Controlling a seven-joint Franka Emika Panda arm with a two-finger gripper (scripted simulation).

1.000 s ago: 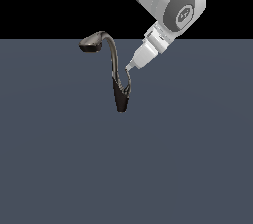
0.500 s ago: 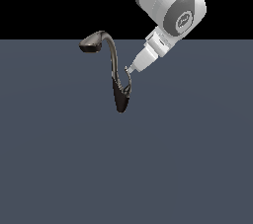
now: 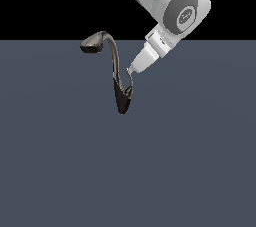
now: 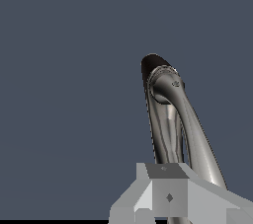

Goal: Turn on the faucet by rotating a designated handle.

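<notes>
The faucet [image 3: 119, 83] is seen standing on the flat grey counter [image 3: 190, 161] a little toward the exterior view's left of centre, its dark cone base [image 3: 121, 102] planted low, its thin grey neck arched upward, and its oval spout head [image 3: 91, 43] turned toward the exterior view's left. The handle [image 3: 131, 87], a short curved sliver, is set on the base's side toward the exterior view's right, and the tool [image 3: 130, 70] is held just above it, touching or nearly so. Whether the tool is clenched or released cannot be told, since its fingertips are too small in the exterior view and only its grey body [image 4: 170, 196] is shown in the wrist view, close against the neck [image 4: 185, 129].
</notes>
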